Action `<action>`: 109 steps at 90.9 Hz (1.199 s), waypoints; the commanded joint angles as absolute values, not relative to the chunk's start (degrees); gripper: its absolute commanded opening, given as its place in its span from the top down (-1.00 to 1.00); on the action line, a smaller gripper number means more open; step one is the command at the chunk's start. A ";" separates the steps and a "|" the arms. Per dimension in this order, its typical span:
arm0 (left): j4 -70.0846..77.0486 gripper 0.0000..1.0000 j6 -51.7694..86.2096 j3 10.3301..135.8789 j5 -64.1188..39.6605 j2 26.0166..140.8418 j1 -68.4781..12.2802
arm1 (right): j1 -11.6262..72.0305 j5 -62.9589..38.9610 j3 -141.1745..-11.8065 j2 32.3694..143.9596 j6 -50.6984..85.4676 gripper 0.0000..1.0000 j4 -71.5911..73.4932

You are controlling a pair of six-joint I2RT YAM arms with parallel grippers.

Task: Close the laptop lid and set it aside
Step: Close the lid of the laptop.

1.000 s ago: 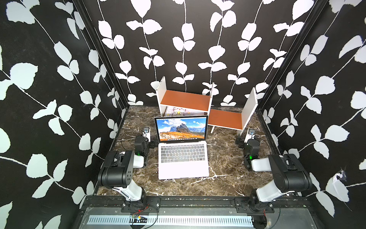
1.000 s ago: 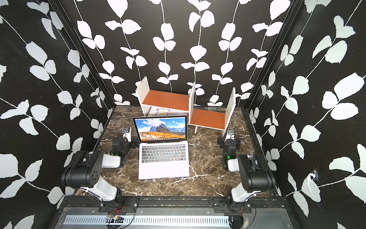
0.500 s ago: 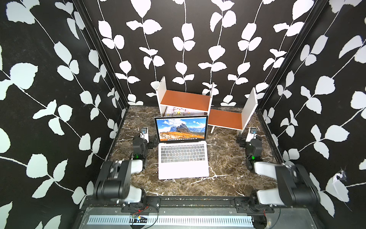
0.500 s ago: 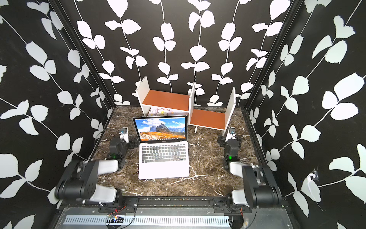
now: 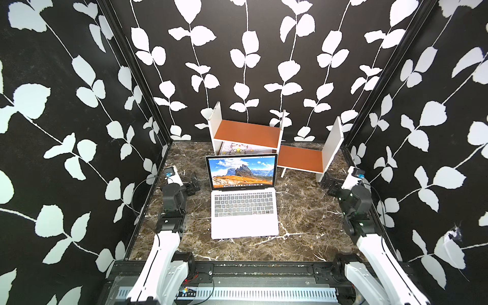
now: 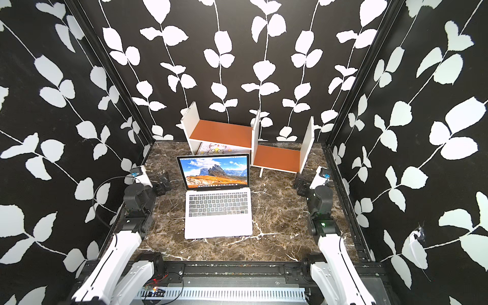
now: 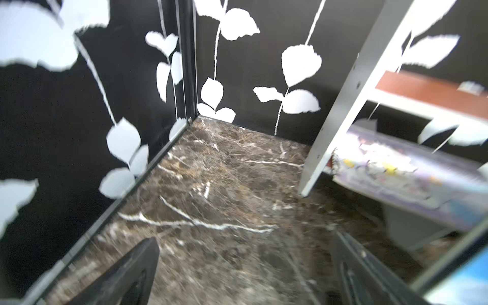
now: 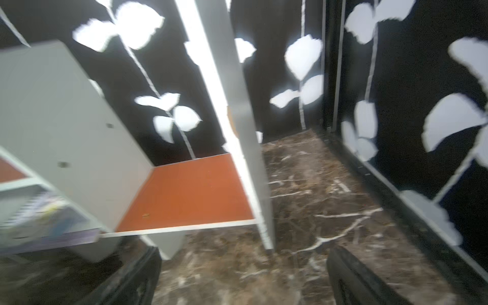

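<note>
Silver laptop [image 5: 244, 224] sits on the marble table [image 5: 303, 224] with its lid [image 5: 241, 171] up. Beside it, the left gripper [image 5: 194, 182] and the right gripper [image 5: 329, 182] are wide open and hold nothing.

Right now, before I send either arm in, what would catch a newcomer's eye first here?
The open laptop sits in the middle of the marble table, lid upright, screen lit with a mountain wallpaper. Behind it stands a white shelf with orange boards, a cartoon notebook tucked under its higher board. The left gripper and right gripper flank the laptop, open and empty.
</note>
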State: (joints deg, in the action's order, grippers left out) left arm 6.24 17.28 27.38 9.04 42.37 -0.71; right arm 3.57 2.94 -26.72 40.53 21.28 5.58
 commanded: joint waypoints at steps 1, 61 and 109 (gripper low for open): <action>-2.55 -0.97 35.07 26.12 6.01 36.68 -0.72 | 3.49 -13.11 -25.62 36.32 33.76 -0.99 3.35; 5.11 -0.97 58.34 28.38 -19.06 32.74 -0.88 | 34.86 -32.18 -76.37 71.11 -19.32 -0.97 -22.39; 4.36 -0.97 58.53 27.56 -18.17 29.36 -0.79 | 40.99 -23.95 -115.17 102.17 -42.73 -0.99 -46.39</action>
State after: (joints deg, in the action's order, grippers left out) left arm 2.57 58.48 26.96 -17.52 29.56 -0.71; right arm 40.12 -24.91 -112.12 100.90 -40.42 -42.46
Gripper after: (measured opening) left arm 0.987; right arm 0.997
